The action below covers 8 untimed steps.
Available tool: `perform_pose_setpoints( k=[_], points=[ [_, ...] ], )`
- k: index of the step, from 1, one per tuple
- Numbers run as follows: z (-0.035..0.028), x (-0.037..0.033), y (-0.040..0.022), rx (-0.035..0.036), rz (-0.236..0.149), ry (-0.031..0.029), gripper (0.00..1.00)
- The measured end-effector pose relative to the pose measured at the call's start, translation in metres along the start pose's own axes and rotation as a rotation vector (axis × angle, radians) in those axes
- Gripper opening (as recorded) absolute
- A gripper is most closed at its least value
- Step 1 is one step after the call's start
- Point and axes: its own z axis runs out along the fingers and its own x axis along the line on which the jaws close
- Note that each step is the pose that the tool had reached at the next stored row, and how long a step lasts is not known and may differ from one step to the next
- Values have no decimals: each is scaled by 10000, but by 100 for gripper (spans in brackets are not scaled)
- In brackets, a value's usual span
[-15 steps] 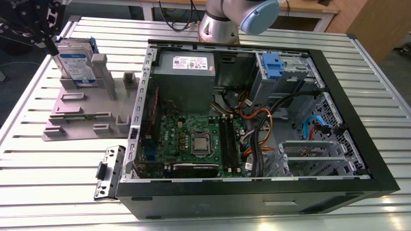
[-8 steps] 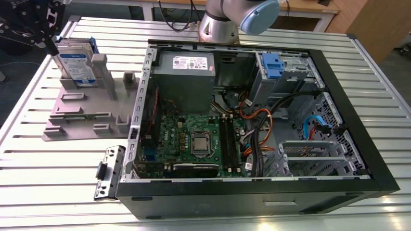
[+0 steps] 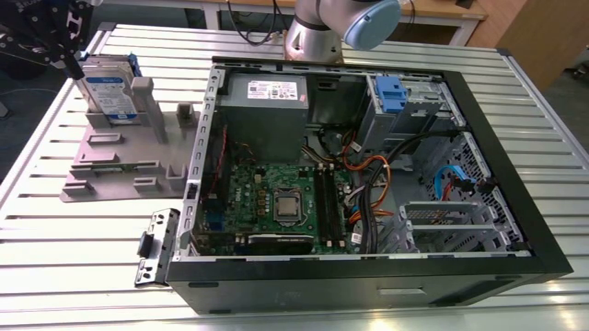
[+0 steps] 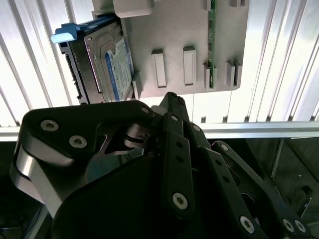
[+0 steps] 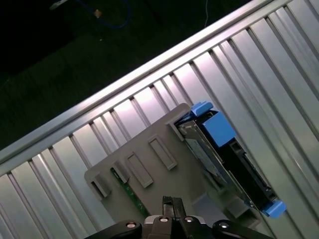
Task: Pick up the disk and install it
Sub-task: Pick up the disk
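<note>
The disk [image 3: 106,93] stands on edge in the grey plastic stand [image 3: 120,162] at the exterior view's left, beside the open computer case [image 3: 520,179]. It is silver with a white-and-blue label and a blue bracket round its edges. My black gripper [image 3: 70,65] hangs just above and to the left of the disk, apart from it, fingers together and holding nothing. In both wrist views the disk [image 4: 107,64] [image 5: 219,149] leans against a post of the stand [image 4: 174,30] [image 5: 149,169], beyond my gripper [image 4: 172,99] [image 5: 172,201].
The case lies on its side with the motherboard [image 3: 276,200], power supply [image 3: 267,103] and loose cables exposed. A drive cage with a blue clip [image 3: 391,93] sits at its far side. A detached metal bracket [image 3: 156,245] lies on the slatted table. The arm's base [image 3: 313,34] stands behind the case.
</note>
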Motion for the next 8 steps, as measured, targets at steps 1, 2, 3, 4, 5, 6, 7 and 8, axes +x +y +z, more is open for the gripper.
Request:
perform_pose_setpoints(
  k=[1, 2, 3, 4, 5, 6, 7, 8],
  points=[
    [0, 0, 0, -1, -20, 1, 10],
    [0, 0, 0, -1, -40, 2, 10],
    [0, 0, 0, -1, -59, 2, 10],
    [0, 0, 0, -2, -78, 3, 10],
    [0, 0, 0, -2, -98, 4, 10],
    [0, 0, 0, -2, -117, 5, 10],
    [0, 0, 0, -3, -137, 5, 10],
    [0, 0, 0, -4, -158, 7, 10]
  ],
)
